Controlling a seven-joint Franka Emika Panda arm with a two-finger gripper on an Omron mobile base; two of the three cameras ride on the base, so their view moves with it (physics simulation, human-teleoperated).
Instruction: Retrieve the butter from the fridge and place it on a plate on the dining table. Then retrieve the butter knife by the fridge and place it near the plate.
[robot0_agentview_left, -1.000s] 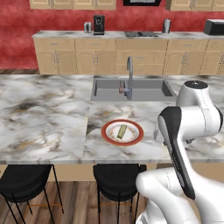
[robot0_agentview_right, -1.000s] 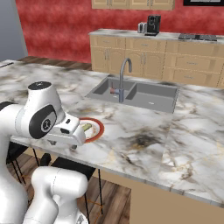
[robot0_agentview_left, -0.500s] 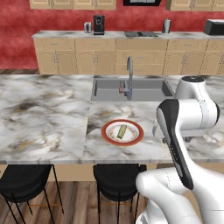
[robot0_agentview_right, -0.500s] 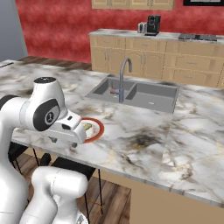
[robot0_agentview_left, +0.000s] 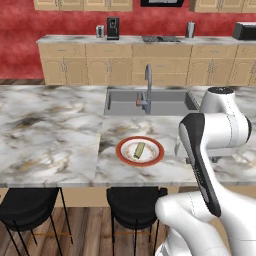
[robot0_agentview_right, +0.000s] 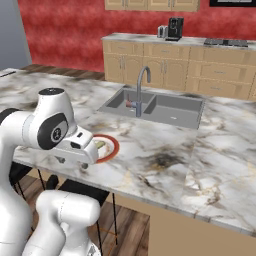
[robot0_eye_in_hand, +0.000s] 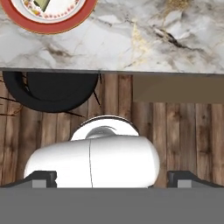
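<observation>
The butter (robot0_agentview_left: 139, 149) lies on the plate (robot0_agentview_left: 156, 156), a little off its middle, and the plate sits on the marble worktop (robot0_agentview_left: 50, 135) near the front edge — just in front of the sunken sink (robot0_agentview_left: 165, 104) and its tap (robot0_agentview_left: 147, 86). The hand (robot0_eye_in_hand: 112, 178) is drawn back beyond that edge, above the wooden floor (robot0_eye_in_hand: 175, 127) and a black stool (robot0_eye_in_hand: 48, 92), with its fingertips (robot0_eye_in_hand: 41, 178) spread as wide as they go and nothing between them.
</observation>
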